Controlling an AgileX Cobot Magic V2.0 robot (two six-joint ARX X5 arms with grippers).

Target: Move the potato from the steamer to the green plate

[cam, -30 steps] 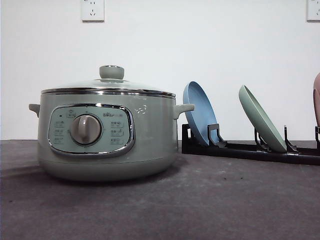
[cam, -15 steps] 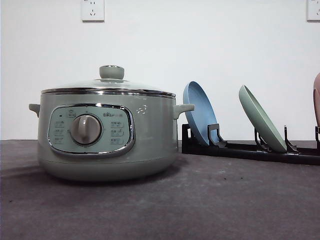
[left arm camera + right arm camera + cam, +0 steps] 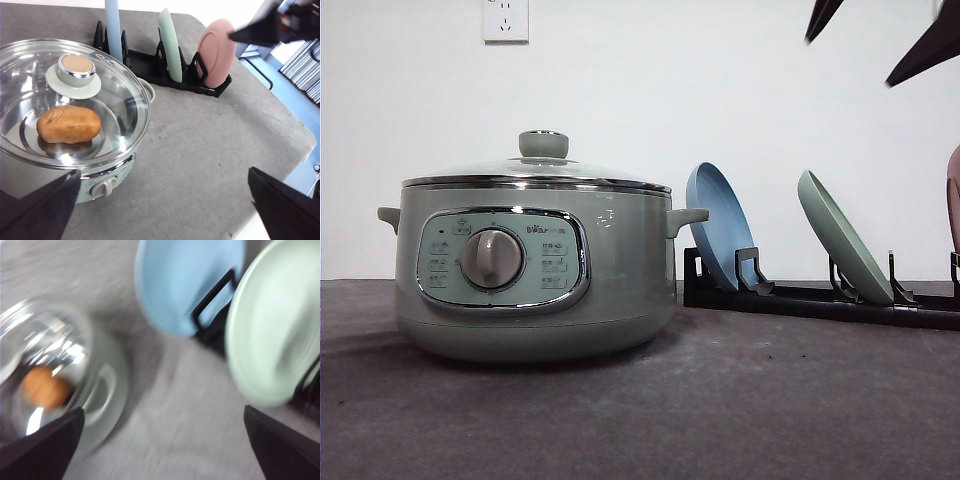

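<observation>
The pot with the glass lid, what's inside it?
Through the glass lid you can see one potato lying in the steamer, on a shiny metal bottom. The part under the lid's knob is covered, so nothing can be told there.

Lab-type test rig: bare white wall (image 3: 640, 90), grey-covered table (image 3: 200, 150), staged kitchenware.

You see the sage-green steamer (image 3: 532, 265) standing upright at nine o'clock on the table, its glass lid (image 3: 70, 100) closed. Through the glass the orange-brown potato (image 3: 68, 124) lies on its side inside the pot. The pale green plate (image 3: 842, 236) stands tilted on edge at three o'clock.
</observation>
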